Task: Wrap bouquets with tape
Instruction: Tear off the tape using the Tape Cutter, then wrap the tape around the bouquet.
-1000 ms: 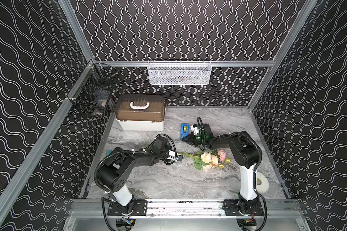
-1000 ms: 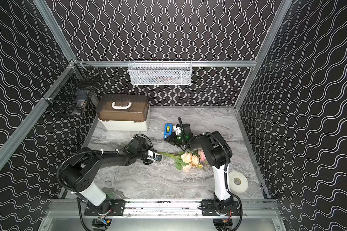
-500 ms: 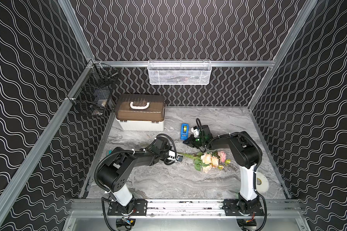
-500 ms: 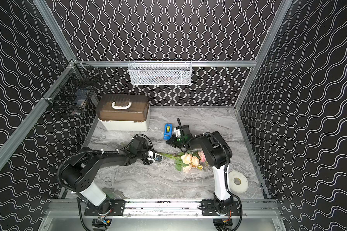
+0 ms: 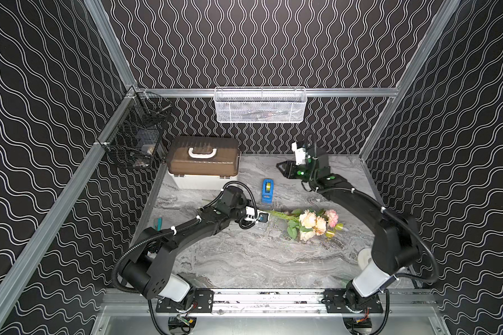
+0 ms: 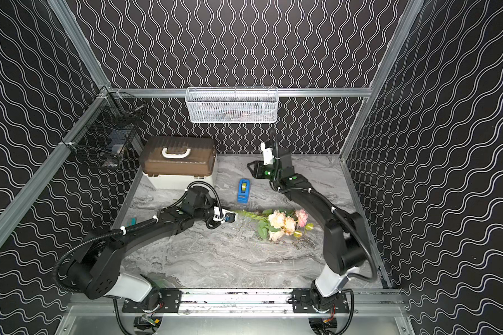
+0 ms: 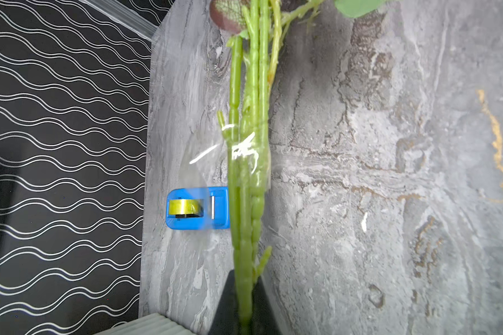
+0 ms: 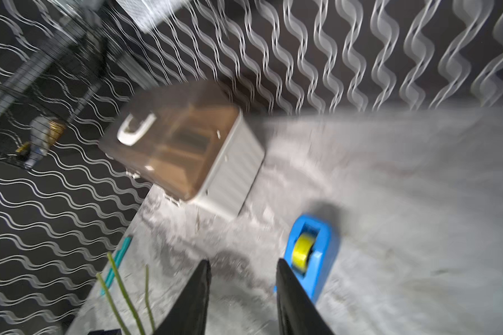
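Jaws on my left gripper [image 7: 242, 304] are closed tight on the stems [image 7: 246, 179] of the bouquet [image 5: 314, 222]; those on my right gripper [image 8: 241, 265] stand partly open and empty, raised behind the tape dispenser [image 5: 267, 190]; the bouquet lies mid-table [image 5: 244, 261], blooms toward the right arm; a clear strip [image 7: 244, 150] crosses the stems, one flap loose. Risk, in my judgement: the flap catches the table or folds on itself, leaving the stems unbound; a hurried reach could knock the tape dispenser.
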`<state>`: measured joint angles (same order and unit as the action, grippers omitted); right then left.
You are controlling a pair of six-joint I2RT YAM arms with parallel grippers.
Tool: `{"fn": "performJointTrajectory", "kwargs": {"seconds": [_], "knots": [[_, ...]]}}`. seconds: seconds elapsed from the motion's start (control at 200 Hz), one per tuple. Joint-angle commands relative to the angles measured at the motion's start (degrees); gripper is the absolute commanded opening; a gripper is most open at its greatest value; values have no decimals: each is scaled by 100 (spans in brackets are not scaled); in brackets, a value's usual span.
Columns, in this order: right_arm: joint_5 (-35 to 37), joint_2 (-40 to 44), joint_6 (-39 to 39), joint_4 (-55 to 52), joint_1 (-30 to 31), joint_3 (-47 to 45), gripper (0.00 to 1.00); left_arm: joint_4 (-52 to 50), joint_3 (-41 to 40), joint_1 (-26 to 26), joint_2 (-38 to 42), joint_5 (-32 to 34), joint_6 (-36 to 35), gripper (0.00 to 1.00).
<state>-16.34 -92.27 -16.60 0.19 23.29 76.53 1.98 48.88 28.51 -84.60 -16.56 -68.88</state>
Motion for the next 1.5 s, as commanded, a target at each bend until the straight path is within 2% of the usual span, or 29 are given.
{"fn": "performJointTrajectory", "kwargs": {"seconds": [0.0,0.085,0.15,0.2,0.38,0.466,0.561,0.651,0.771,0.856,0.996,1.066,1.211,1.347,1.497], "knots": [[564,778,1401,-160,10,35,49,-567,335,136,118,-146,1175,0],[707,1555,1929,97,12,-185,66,-718,578,256,152,7,2290,0],[746,2125,2217,294,9,-440,79,-1211,856,336,145,-93,2679,0],[852,2495,2239,368,10,-602,85,-1583,1091,400,150,-149,2967,0],[847,3464,2166,128,9,-1264,82,-2493,1631,418,375,-427,3959,0],[297,3927,1995,212,9,-1841,79,-2795,1798,417,465,-329,4317,0],[-681,4389,1823,473,14,-2465,77,-2991,1872,410,564,-133,4831,0],[-1385,4709,1418,1236,18,-3182,74,-2866,1727,418,744,-199,5098,0],[-2164,4871,881,3108,25,-4444,74,-2483,1502,411,1002,33,5530,0],[-2296,4916,786,4087,27,-5161,75,-2524,1608,416,1088,115,5798,0],[-1789,4321,449,5965,27,-6153,77,-2575,1784,415,1131,-152,6266,0],[-1811,3598,213,6914,27,-6399,77,-2703,1930,413,1071,-453,6288,0],[-1965,1807,-404,8623,35,-6308,76,-2660,2031,417,1059,-858,6502,0],[-2176,802,-75,8661,231,-5784,75,-2710,2044,414,1136,-1033,6461,0],[-2062,228,403,8665,254,-5416,78,-2636,1980,412,1328,-1108,6534,0]]}}
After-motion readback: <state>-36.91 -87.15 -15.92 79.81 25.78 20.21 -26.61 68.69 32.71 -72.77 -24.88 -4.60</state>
